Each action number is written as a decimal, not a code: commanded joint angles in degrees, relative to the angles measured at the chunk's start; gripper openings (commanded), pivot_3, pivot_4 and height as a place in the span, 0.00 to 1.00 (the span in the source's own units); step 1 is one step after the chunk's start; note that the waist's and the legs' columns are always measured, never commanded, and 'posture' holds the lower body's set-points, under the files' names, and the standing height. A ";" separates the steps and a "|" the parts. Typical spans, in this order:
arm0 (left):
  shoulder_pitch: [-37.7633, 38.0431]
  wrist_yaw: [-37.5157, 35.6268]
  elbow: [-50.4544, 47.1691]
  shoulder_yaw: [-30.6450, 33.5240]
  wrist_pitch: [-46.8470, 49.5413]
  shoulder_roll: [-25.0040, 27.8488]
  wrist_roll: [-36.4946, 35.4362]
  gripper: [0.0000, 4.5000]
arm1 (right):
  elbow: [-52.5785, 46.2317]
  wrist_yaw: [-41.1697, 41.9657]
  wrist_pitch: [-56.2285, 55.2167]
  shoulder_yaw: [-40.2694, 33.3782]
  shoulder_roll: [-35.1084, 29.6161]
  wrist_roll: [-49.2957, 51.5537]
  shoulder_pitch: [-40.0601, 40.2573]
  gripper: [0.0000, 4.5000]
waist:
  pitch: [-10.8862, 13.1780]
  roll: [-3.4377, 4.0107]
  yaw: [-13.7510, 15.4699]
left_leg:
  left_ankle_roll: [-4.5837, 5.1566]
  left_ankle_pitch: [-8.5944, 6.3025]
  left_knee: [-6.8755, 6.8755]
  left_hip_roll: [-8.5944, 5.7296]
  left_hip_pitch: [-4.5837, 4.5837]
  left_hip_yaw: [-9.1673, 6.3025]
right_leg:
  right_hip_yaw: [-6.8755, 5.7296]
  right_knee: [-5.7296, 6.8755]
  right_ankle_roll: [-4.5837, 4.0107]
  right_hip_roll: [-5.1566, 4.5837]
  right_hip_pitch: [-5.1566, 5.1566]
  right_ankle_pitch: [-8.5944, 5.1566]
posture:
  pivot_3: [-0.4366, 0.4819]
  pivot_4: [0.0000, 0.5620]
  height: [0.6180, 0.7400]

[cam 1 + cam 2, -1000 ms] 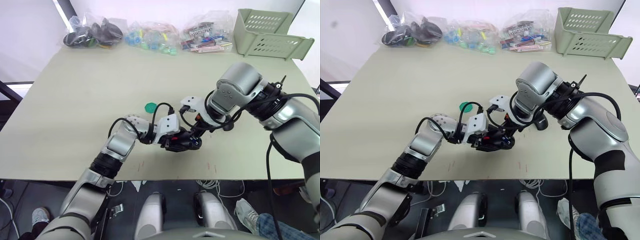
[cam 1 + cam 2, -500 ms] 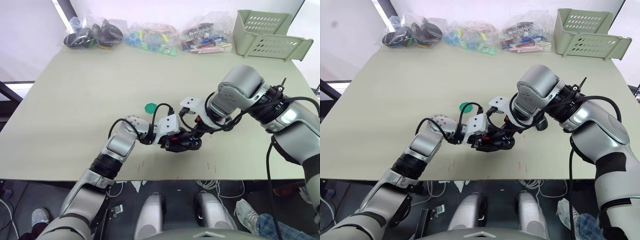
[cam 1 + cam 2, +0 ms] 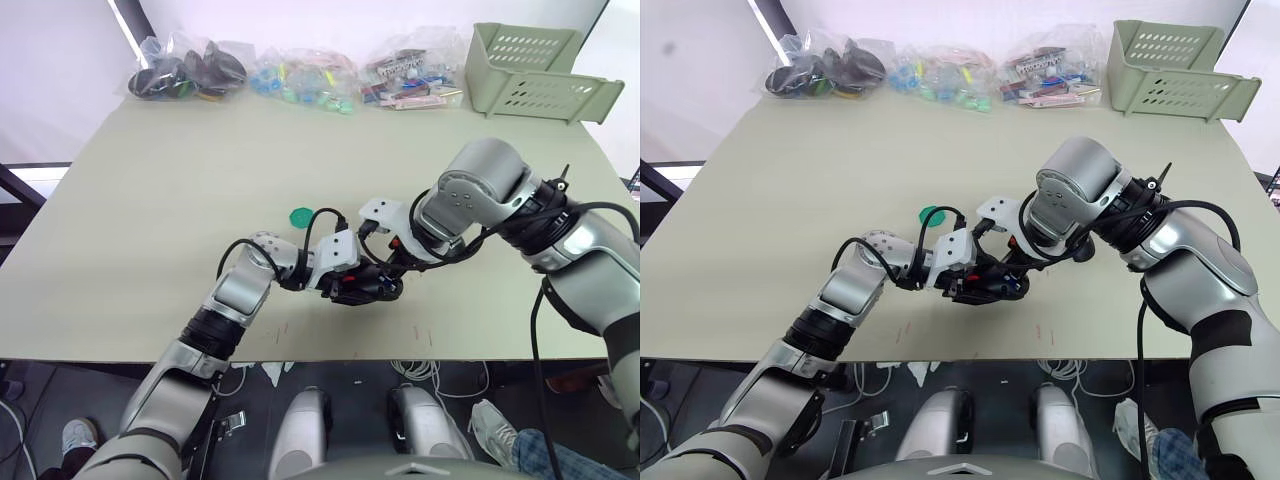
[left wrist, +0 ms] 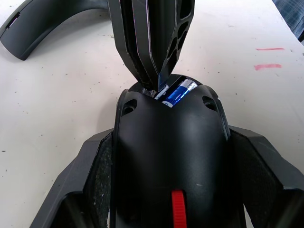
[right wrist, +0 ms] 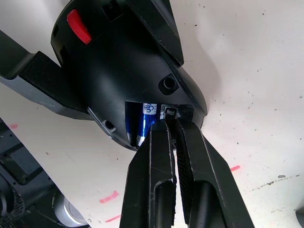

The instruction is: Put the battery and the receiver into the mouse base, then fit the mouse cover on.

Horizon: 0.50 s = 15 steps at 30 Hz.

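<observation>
My left gripper (image 3: pixel 362 287) is shut on the black mouse base (image 4: pixel 171 152) and holds it just above the table near the front edge. The battery (image 4: pixel 176 92), white with blue, lies in its bay at the base's open end (image 5: pixel 144 121). My right gripper (image 5: pixel 168 119) reaches in from the right, shut, with its tips in the small slot beside the battery. A small grey piece, the receiver (image 5: pixel 169 113), sits right at those tips. The mouse cover (image 4: pixel 38 21), a curved black shell, lies on the table beyond the base.
A flat green disc (image 3: pixel 301 214) lies just behind my left wrist. Along the far edge are bags of parts (image 3: pixel 190 70) and a pale green basket (image 3: pixel 535 70). Red marks (image 4: pixel 268 66) dot the table near the base.
My right arm has shifted slightly toward the front while its tips stay at the base's open end. The left gripper and the base have not moved.
</observation>
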 commanded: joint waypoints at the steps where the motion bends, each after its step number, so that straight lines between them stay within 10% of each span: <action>1: -0.25 1.68 -0.99 0.15 0.13 -0.85 -0.03 0.66 | -1.00 0.94 0.25 1.46 0.24 1.31 1.02 0.20 | 0.00 0.00 0.03 | 0.00 0.00 0.00 0.00 0.00 0.00 | 0.00 0.00 0.00 0.00 0.00 0.00 | 0.48 0.27 1.00; 5: -0.19 1.68 -0.86 0.14 0.08 -0.92 -0.02 0.66 | -0.89 2.58 0.25 0.51 -2.40 1.46 -1.31 0.63 | 0.02 0.03 0.26 | 0.00 0.00 0.00 -0.01 -0.05 -0.01 | 0.00 -0.02 0.00 -0.03 -0.01 0.00 | 0.48 0.27 1.00; 15: 0.32 1.77 -0.68 -0.10 -0.30 -0.70 -0.22 0.66 | -21.50 9.46 -3.94 -9.65 -21.67 5.91 7.19 0.63 | 0.11 0.10 0.18 | 0.00 0.00 -0.01 0.02 -0.11 0.02 | 0.00 -0.18 0.00 -0.03 -0.05 0.00 | 0.48 0.27 1.00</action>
